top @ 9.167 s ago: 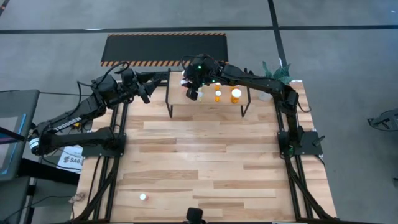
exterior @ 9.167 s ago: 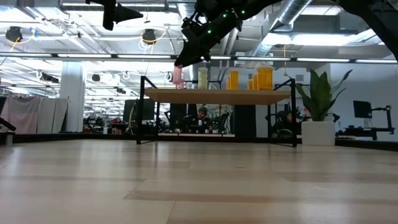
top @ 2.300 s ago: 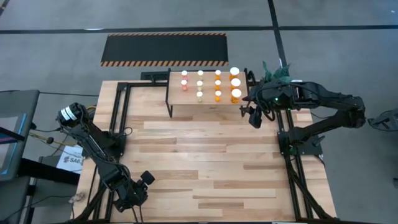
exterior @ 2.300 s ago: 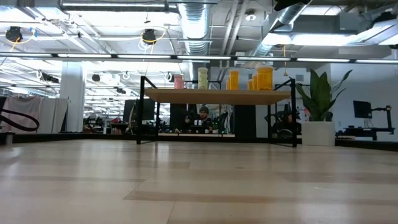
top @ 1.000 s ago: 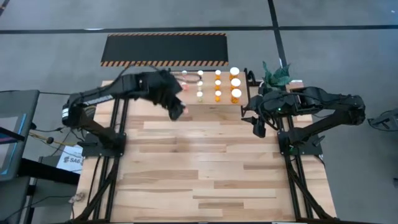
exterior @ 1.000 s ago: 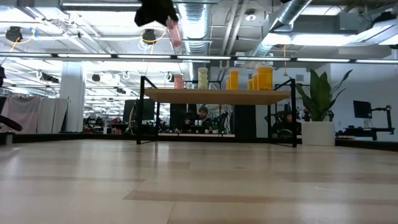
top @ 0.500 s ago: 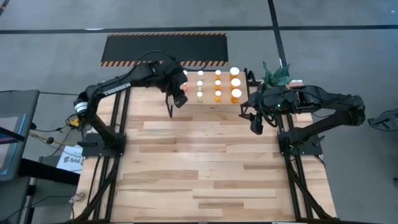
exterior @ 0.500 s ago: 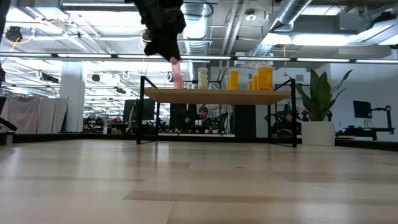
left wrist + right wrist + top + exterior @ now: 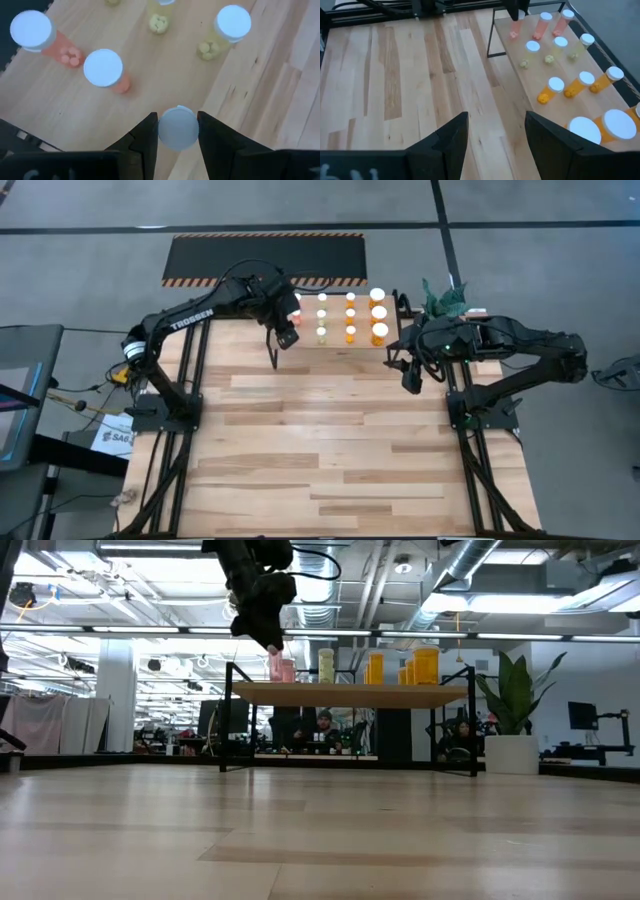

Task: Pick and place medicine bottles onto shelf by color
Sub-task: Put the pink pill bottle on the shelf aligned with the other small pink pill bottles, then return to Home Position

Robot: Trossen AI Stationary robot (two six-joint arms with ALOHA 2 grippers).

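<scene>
The shelf [image 9: 336,323] stands at the table's far edge and carries rows of white-capped medicine bottles: pink ones [image 9: 102,69] on its left, yellow-green ones [image 9: 231,25] in the middle, orange ones [image 9: 555,90] on its right. My left gripper [image 9: 288,332] hangs over the shelf's near left corner, shut on a pink bottle [image 9: 273,663] beside another pink one [image 9: 288,670]. My right gripper [image 9: 410,378] waits open off the shelf's right end, nothing between its fingers [image 9: 449,137]. My left gripper pinches the pink bottle's white cap [image 9: 178,131] between its two fingers, coming from above and pointing down. The bottle hangs below the fingers, nearly upright, its bottom at the level of the shelf board [image 9: 350,695]. Whether it rests on the board I cannot tell.
A potted plant [image 9: 440,298] stands by the shelf's right end. The shelf's black legs [image 9: 274,356] reach down to the plank tabletop [image 9: 330,450], which stretches toward the near edge. A black mat with striped edges [image 9: 265,258] lies on the floor beyond the table.
My left gripper has carried the pink bottle toward the table's far edge, over the shelf's near left corner, and has gone down. The bottle has come from high above the shelf to board level, beside the other pink bottles.
</scene>
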